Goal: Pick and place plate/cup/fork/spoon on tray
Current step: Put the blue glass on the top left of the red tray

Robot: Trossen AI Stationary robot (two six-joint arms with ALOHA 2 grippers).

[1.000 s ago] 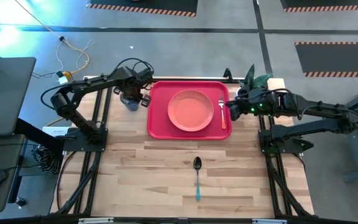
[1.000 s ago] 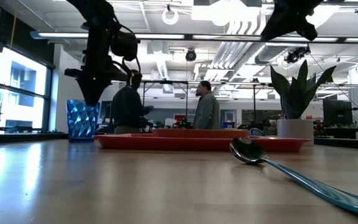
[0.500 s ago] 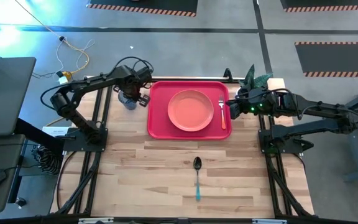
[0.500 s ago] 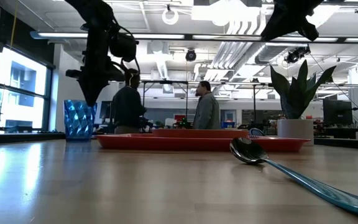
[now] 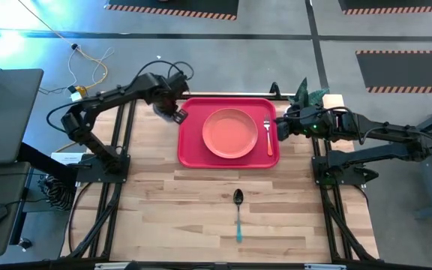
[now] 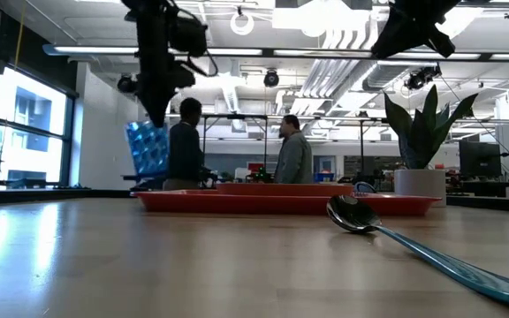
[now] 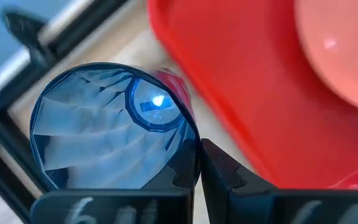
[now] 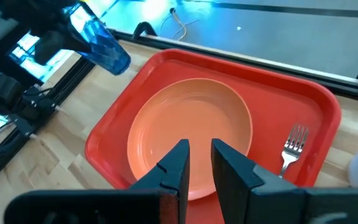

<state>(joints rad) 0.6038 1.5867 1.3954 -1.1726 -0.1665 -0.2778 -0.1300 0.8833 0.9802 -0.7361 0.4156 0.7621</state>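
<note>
My left gripper [image 5: 174, 112] is shut on the blue cup [image 5: 165, 110] in the air by the red tray's [image 5: 190, 154] far left corner. The cup also shows in the low view [image 6: 148, 152] and the right wrist view [image 8: 101, 46]. The pink plate [image 5: 229, 133] and the orange-handled fork [image 5: 268, 137] lie in the tray. The teal-handled spoon [image 5: 238, 214] lies flat on the table, near of the tray. My right gripper [image 8: 199, 163] hovers over the tray's right edge, narrowly open and empty. My left gripper holds the cup by its rim [image 7: 194, 146], one finger [image 7: 180, 171] inside the mouth and one [image 7: 224, 174] outside against the wall. The fingers come from above. The cup hangs tilted below them, lifted clear of the table [image 6: 148, 152].
A white pot with a green plant [image 5: 306, 96] stands just beyond the tray's far right corner, close to my right arm. Bare wooden table lies left and right of the spoon. People stand in the room behind the table [image 6: 294, 159].
My left gripper has risen with the cup, which stood on the table left of the tray, and has carried it toward the tray's far left corner. The cup is now clear of the table and tipped.
</note>
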